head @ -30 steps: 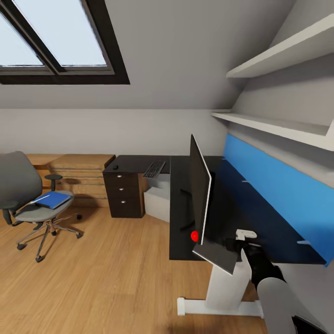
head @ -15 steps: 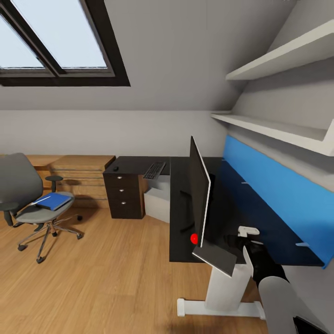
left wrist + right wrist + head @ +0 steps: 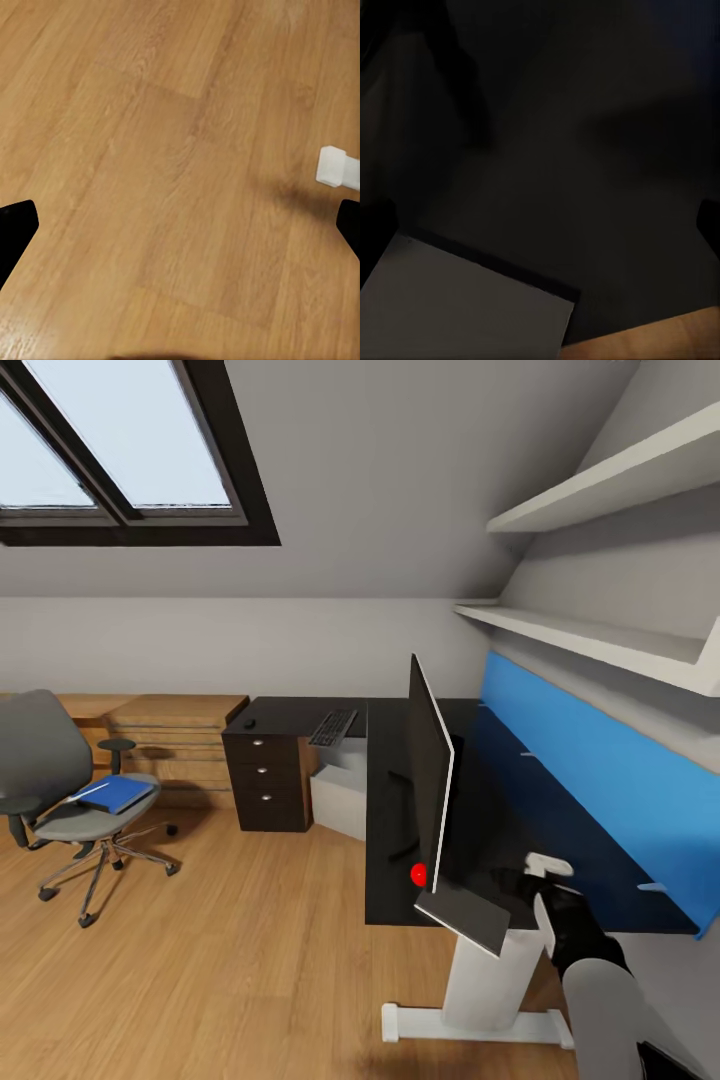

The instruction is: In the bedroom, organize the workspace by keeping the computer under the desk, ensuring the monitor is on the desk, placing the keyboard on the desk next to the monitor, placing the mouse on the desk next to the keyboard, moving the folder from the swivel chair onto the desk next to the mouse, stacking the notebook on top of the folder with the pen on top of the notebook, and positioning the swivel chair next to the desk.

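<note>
- Right gripper over desk, just behind monitor — fingers spread wide in wrist view, grasping nothing; likely let go after setting screen upright.
- Notebook just below fingers, overhanging desk edge — probably parked for stacking.
- Left gripper slack, aimed at floor.
- Folder on chair, well away.

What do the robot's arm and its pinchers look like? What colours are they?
In the head view, the right arm has a smooth, rounded light-grey sleeve, then a black wrist section, with a small white block near the right gripper. In each wrist view the fingertips show as plain black shapes at the picture's edges. No cables or markings show.
</note>
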Tool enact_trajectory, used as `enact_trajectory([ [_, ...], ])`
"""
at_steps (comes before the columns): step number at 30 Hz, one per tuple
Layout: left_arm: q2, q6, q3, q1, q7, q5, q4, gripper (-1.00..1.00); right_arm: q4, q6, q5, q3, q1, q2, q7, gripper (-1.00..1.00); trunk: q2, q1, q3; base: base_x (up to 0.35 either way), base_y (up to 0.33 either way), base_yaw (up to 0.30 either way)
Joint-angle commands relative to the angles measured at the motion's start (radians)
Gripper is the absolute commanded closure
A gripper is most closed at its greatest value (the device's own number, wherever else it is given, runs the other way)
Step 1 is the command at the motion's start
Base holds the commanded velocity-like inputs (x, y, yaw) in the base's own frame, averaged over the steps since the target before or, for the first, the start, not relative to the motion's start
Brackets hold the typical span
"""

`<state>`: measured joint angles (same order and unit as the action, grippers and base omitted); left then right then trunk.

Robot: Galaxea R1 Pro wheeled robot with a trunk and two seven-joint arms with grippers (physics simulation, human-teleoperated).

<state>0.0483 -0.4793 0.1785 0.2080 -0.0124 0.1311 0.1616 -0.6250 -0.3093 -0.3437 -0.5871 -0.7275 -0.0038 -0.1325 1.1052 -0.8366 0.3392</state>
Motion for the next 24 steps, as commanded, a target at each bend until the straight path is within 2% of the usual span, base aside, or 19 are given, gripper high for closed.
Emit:
enact_trajectory([
  [1,0.000,-0.003,-0.002,0.001,-0.001,0.009,-0.001,-1.00,-0.002,-0.004,-0.011,-0.020,-0.001,0.002,-0.009,-1.00,0.001,0.000,0.001,0.000,0.000,0.000],
  [5,-0.001,-0.004,-0.001,0.001,-0.001,0.009,-0.001,-1.00,-0.003,-0.006,-0.011,-0.035,-0.001,0.002,-0.010,-1.00,0.001,0.000,0.001,-0.002,0.000,0.000],
  [9,-0.001,-0.004,-0.002,0.001,-0.001,0.009,-0.001,-1.00,0.000,-0.006,-0.011,-0.045,0.000,-0.012,-0.011,-1.00,0.001,0.000,0.001,-0.168,0.000,-0.018],
  [24,-0.002,-0.002,-0.001,0.001,0.002,0.010,-0.001,-1.00,0.017,0.006,-0.011,-0.049,0.003,-0.017,-0.012,-1.00,0.001,0.000,0.001,-0.317,0.000,-0.004],
])
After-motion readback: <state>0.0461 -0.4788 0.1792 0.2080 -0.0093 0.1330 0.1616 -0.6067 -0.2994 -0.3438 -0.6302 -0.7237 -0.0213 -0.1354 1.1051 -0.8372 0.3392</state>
